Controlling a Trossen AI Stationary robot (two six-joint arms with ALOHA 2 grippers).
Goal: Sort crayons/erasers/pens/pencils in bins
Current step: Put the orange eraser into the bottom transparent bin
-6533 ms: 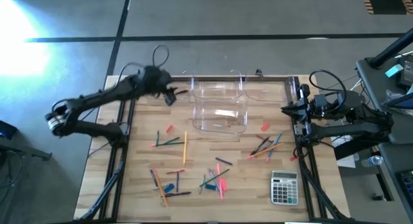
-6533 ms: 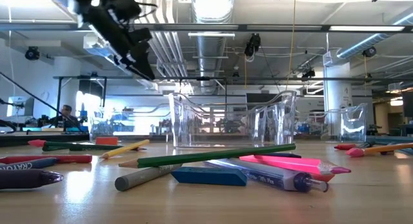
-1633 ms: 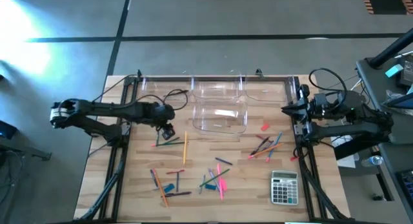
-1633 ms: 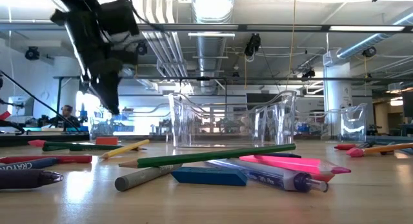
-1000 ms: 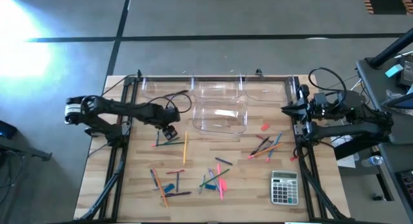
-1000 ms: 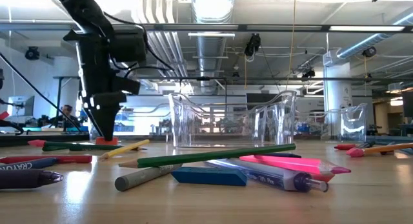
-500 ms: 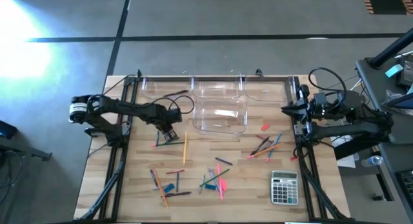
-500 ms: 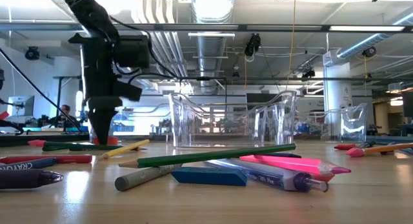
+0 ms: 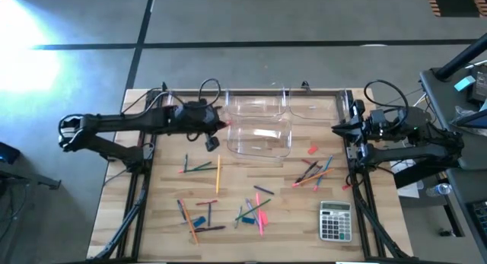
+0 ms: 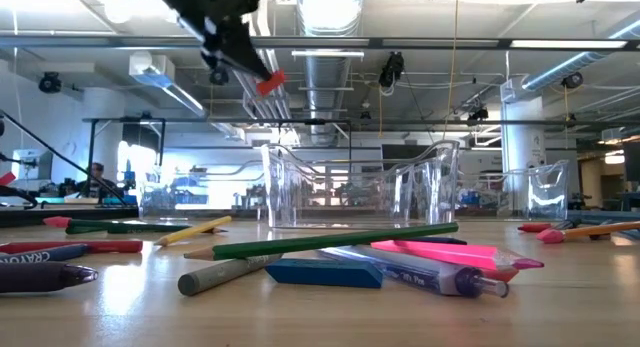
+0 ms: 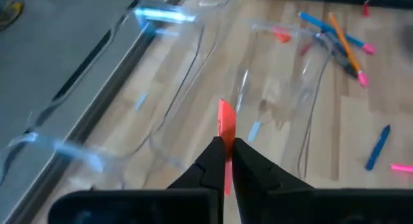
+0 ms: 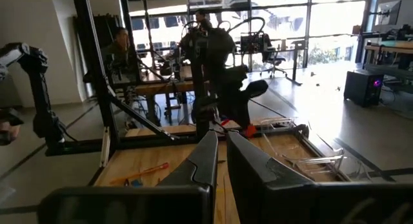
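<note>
My left gripper (image 9: 219, 125) hangs above the table's far left part, just left of the clear bins (image 9: 259, 138), and is shut on a small red eraser (image 11: 226, 121). The low view shows that eraser (image 10: 270, 83) high over the table. Clear bins (image 9: 259, 104) stand in a group at the far edge. Pencils, pens and crayons (image 9: 251, 211) lie scattered on the near half, resting flat on the wood. A pink eraser (image 9: 312, 149) lies right of the bins. My right gripper (image 12: 219, 137) waits shut at the table's right edge. My left gripper pinches the red eraser's lower end (image 11: 226, 161) between its two fingertips. Most of the eraser sticks out beyond the fingers. The fingers slant downward toward the bins at the table's far middle. The eraser is lifted clear of the table.
A grey calculator (image 9: 335, 221) sits at the near right. A cluster of sticks (image 9: 316, 171) lies right of centre, another (image 9: 198, 214) at the near left with a blue eraser. A yellow pencil (image 9: 218, 174) lies in the middle. Metal frames run along both table sides.
My left gripper has shut on the red eraser that lay on the table, then risen steeply with it and swung toward the far edge and the bins. It has tipped from pointing straight down to a downward slant. The eraser is now lifted clear.
</note>
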